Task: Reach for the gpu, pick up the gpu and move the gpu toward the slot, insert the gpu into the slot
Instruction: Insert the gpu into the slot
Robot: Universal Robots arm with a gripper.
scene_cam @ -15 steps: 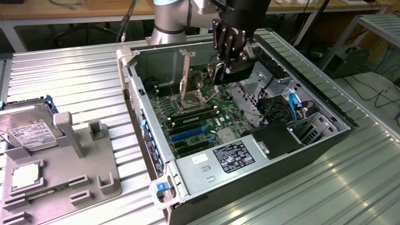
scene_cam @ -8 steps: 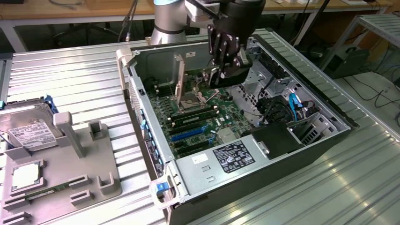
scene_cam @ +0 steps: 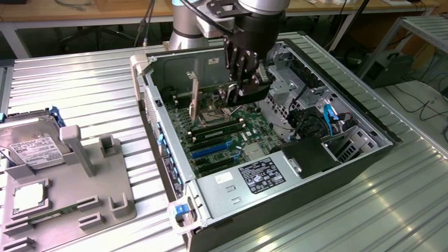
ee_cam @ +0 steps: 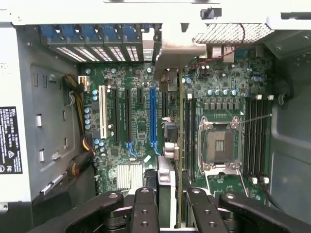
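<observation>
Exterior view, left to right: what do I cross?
hard drive → grey fixture post → case wall → blue slot → gripper, shut on the gpu → blue cable

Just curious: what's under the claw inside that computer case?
The gripper holds the gpu on edge over a green motherboard; the blue slot is uncovered. The board right under the gpu is hidden.

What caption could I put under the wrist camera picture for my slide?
Inside the open computer case, the gripper holds the gpu edge-on above the motherboard, near the blue slot.
</observation>
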